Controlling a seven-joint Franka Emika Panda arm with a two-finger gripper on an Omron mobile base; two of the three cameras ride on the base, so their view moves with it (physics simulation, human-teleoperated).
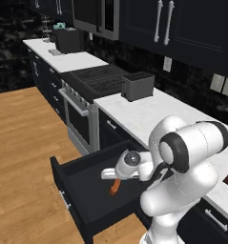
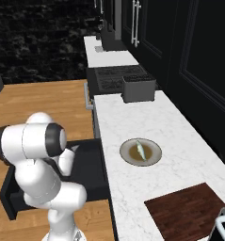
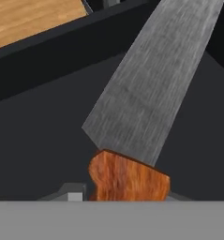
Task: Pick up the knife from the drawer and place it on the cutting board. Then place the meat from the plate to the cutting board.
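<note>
The knife (image 3: 146, 103) lies in the open black drawer (image 1: 82, 190), its silver-grey blade running away from the hand and its orange handle (image 1: 115, 187) nearest the camera. My gripper (image 1: 114, 180) reaches down into the drawer and is shut on the handle, with a fingertip (image 3: 75, 195) showing on either side of it. On the white counter the plate (image 2: 154, 157) holds the pale meat (image 2: 140, 149). The dark reddish-brown cutting board (image 2: 187, 212) lies nearer, beyond the plate from the stove. The arm hides most of the drawer (image 2: 88, 164) in the right base view.
A dark box-shaped appliance (image 1: 138, 86) stands on the counter beside the black stove (image 1: 98, 76). The oven front (image 1: 79, 119) is left of the drawer. Wooden floor (image 1: 25, 157) spreads in front of the cabinets.
</note>
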